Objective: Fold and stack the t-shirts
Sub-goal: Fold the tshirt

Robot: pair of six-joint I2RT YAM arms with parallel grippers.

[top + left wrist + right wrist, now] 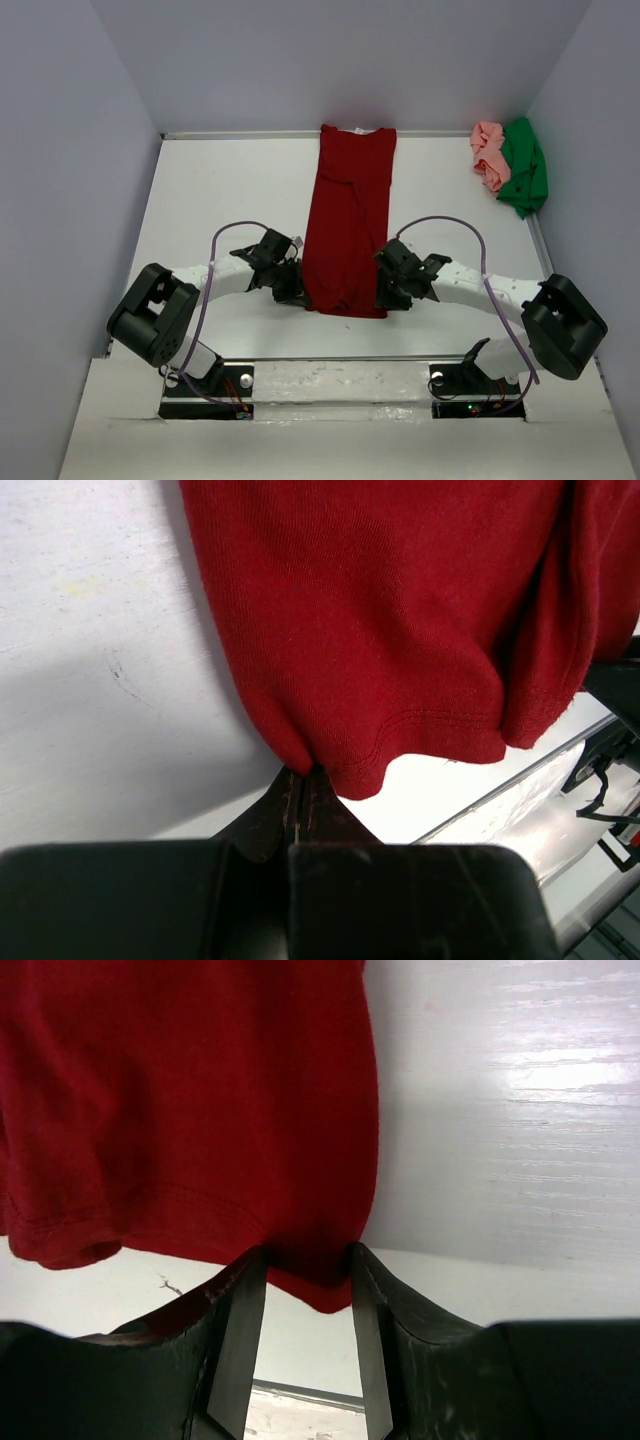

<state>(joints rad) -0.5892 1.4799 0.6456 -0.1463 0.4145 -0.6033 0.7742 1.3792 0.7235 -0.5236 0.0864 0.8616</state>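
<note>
The dark red t-shirt (350,215) lies as a long narrow strip down the middle of the table, collar at the far edge. My left gripper (295,295) is at its near left corner. In the left wrist view that gripper (303,772) is shut on the hem corner of the red cloth (400,610). My right gripper (385,295) is at the near right corner. In the right wrist view it (308,1255) stands open, with the corner of the red cloth (190,1090) hanging between its fingers (245,1290). The pale pink t-shirt (489,155) and the bright green t-shirt (525,170) lie crumpled together at the far right.
The white table (210,200) is walled in by grey panels on the left, back and right. Its near edge (330,358) runs just in front of the red shirt's hem, with both arm bases below it.
</note>
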